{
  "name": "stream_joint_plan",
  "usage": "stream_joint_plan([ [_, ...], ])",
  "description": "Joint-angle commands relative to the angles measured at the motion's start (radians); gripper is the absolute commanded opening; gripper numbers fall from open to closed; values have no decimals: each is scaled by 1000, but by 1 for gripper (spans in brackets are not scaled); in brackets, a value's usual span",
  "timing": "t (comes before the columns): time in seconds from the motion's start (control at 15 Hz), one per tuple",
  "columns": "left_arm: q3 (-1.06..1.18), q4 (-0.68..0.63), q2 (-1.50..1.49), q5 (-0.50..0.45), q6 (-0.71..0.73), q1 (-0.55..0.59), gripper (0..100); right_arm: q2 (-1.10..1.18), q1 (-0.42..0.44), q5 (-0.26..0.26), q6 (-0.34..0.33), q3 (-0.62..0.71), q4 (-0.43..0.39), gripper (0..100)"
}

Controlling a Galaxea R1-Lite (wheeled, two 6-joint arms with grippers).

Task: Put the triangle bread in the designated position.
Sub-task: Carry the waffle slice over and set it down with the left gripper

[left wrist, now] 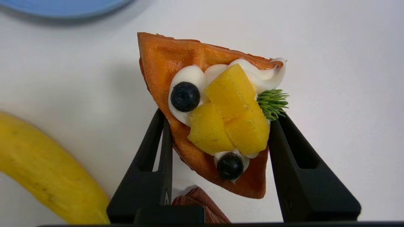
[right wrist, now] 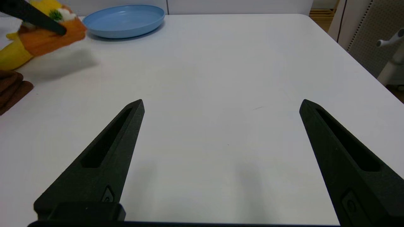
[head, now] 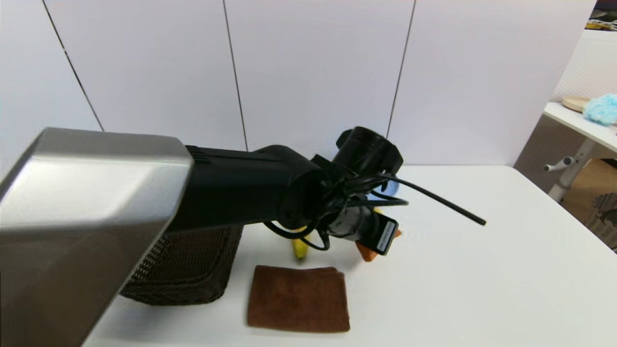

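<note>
The triangle bread (left wrist: 214, 116), an orange wedge with white cream, yellow fruit chunks, dark berries and a green sprig, sits between the two black fingers of my left gripper (left wrist: 220, 115), which is shut on its sides. From the right wrist view the bread (right wrist: 50, 39) hangs a little above the white table (right wrist: 221, 63), with its shadow below. In the head view my left arm (head: 299, 202) covers most of it; only an orange corner of the bread (head: 367, 251) shows. My right gripper (right wrist: 222, 101) stands open over bare tabletop, holding nothing.
A yellow banana (left wrist: 47, 170) lies beside the bread. Just behind both is a blue plate (right wrist: 124, 19). A folded brown cloth (head: 299, 299) lies near the front edge and a dark wicker basket (head: 188, 265) stands to its left. The table's right edge (head: 554, 202) is close.
</note>
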Motion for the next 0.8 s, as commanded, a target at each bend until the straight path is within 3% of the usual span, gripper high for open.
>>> stream_joint_plan([
  [0.07, -20, 18, -177, 1, 2, 10, 0, 1, 0, 0, 0, 0, 0, 100],
  [0.2, -16, 67, -273, 37, 4, 37, 0, 1, 0, 0, 0, 0, 0, 100],
  [0.47, -14, 130, -428, 204, 16, 127, 0, 1, 0, 0, 0, 0, 0, 100],
  [0.8, 0, 194, -611, 351, 214, 432, 0, 1, 0, 0, 0, 0, 0, 100],
])
